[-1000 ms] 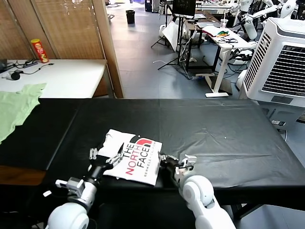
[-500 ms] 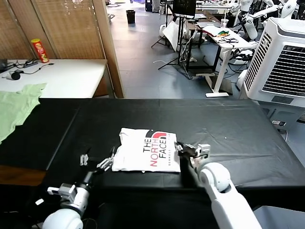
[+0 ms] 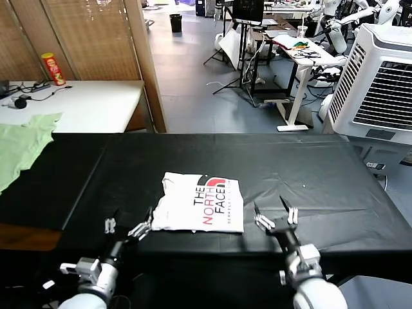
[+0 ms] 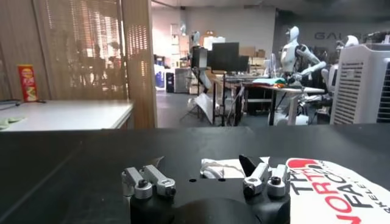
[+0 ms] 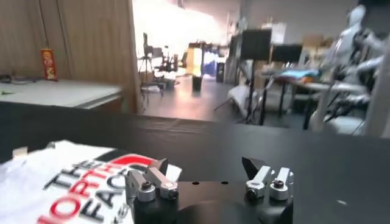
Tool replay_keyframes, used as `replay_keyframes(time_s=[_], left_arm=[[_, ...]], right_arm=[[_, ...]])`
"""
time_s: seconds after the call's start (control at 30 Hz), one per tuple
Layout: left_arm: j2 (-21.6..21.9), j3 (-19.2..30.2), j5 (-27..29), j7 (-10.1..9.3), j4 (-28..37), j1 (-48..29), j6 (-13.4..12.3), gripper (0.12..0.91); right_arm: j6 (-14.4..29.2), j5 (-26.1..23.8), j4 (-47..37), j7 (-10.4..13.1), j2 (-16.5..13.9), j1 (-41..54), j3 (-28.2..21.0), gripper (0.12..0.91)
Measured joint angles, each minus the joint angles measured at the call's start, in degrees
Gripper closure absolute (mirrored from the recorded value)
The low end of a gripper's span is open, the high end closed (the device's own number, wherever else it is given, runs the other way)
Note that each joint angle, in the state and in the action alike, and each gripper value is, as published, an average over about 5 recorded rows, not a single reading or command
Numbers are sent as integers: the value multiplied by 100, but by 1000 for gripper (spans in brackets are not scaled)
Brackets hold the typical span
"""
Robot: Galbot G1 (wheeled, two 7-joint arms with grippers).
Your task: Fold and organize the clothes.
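In the head view, 1 white T-shirt point(image 3: 200, 203) lies folded into a compact, nearly square packet on the black table point(image 3: 322, 174), near its front edge and about midway across. Its print faces up, black and red lettering reading "THE NORTH FACE" with a red logo beside it, turned sideways. 1 pale green garment point(image 3: 22, 143) lies at the table's far left end. 2 grippers show: the left gripper point(image 3: 128, 226) just off the shirt's left front corner, the right gripper point(image 3: 276, 215) just off its right edge, both spread wide and holding nothing.

In the left wrist view, the left gripper point(image 4: 204, 179) has its fingers wide apart and empty above the black cloth; the shirt point(image 4: 329, 185) lies beside 1 finger.

In the right wrist view, the right gripper point(image 5: 207, 176) is likewise agape and empty, the shirt point(image 5: 67, 182) lying flat next to it, print upward.
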Motion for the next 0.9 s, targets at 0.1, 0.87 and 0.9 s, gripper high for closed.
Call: replay_keyframes(time_s=[0.1, 0.87, 0.9], left_arm=[[19, -131, -34, 1, -82, 199, -23, 232], [14, -965, -698, -157, -952, 2019, 339, 232], [23, -975, -721, -165, -970, 2028, 374, 232]], right_arm=[[426, -211, 210, 62, -19, -536, 161, 227], [-42, 90, 1453, 1002, 125, -2707, 221, 227], [-47, 89, 1464, 1001, 125, -2724, 220, 227]])
